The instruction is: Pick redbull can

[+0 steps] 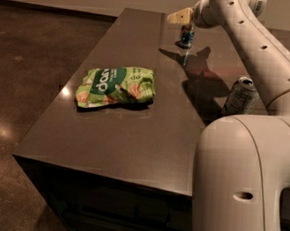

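The redbull can [186,36], slim and blue with a silver top, stands upright at the far end of the dark table [133,136]. My gripper [182,16] hangs right in front of the can's top, at the end of the white arm [251,43] that reaches in from the right. The can stands on the table just behind the gripper. Its lower part shows; its top is hidden behind the gripper.
A wider silver-grey can [241,96] stands upright near the table's right side, beside the arm. A green snack bag [115,86] lies at the table's middle left. The arm's large white base link [245,180] fills the lower right. Dark floor lies to the left.
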